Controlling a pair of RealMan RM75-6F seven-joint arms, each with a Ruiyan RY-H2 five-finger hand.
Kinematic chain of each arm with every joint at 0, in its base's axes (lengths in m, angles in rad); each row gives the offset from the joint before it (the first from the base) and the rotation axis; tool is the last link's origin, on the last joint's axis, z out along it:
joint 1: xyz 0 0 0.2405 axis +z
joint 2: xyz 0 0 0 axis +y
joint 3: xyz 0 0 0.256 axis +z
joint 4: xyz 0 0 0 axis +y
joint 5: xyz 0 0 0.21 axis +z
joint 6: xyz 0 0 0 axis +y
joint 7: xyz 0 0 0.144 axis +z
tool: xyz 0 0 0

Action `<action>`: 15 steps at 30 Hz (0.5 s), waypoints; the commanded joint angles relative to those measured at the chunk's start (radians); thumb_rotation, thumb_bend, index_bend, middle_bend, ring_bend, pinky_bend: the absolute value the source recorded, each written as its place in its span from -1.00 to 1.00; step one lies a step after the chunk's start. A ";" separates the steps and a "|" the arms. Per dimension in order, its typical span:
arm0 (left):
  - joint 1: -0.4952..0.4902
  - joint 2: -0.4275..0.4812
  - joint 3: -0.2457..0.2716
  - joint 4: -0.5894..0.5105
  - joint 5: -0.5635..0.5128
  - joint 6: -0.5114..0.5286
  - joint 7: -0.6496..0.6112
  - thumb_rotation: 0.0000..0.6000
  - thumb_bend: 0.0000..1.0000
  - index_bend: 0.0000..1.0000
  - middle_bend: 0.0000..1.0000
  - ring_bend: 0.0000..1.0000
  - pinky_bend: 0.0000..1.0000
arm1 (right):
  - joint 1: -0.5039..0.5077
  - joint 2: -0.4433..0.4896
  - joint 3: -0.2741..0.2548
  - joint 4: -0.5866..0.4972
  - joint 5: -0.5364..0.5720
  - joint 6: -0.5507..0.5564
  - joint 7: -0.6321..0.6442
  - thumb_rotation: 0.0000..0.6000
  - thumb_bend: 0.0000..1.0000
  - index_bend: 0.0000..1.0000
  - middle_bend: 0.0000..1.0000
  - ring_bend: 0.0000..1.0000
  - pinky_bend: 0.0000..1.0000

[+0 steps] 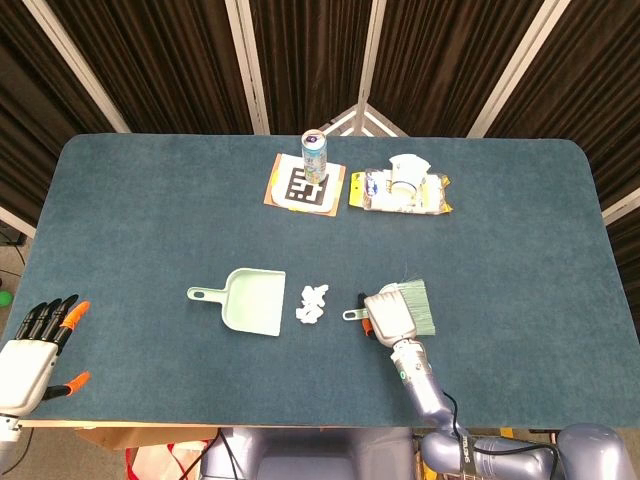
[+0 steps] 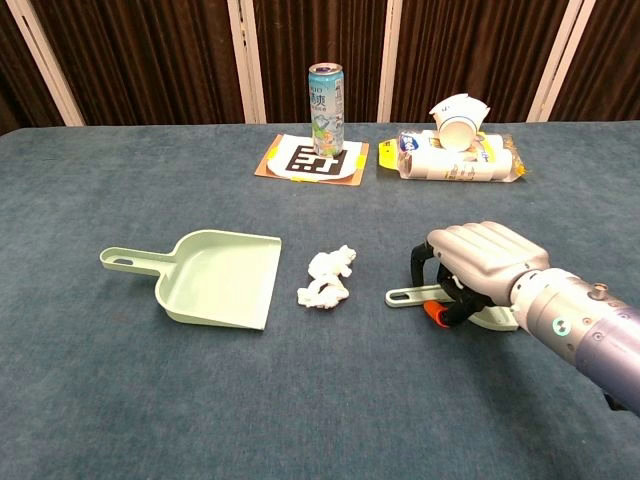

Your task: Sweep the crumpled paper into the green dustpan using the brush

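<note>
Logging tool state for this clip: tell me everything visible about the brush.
The pale green plastic brush lies flat on the blue felt table, right of the crumpled white paper. Its thin handle, with a hanging hole at the end, points left toward the paper; its pale green bristles fan out to the right. The right robot hand covers its middle, fingers curled around the handle. It does not look lifted.

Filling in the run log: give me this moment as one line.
right hand: on brush, grasp unclear | left hand: idle at table edge | paper: unswept, between brush and dustpan
</note>
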 commanded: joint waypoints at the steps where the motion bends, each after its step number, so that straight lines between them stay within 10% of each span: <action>1: 0.000 0.000 0.001 0.000 0.003 0.002 0.001 1.00 -1.00 -1.00 -1.00 -1.00 -0.97 | -0.006 0.030 0.019 -0.069 0.001 0.000 0.059 1.00 0.17 0.63 0.71 0.78 0.74; 15: 0.007 -0.004 0.004 -0.005 0.004 0.009 0.015 1.00 -1.00 -1.00 -1.00 -1.00 -0.97 | -0.010 0.139 0.105 -0.323 0.034 0.025 0.198 1.00 0.18 0.63 0.71 0.78 0.74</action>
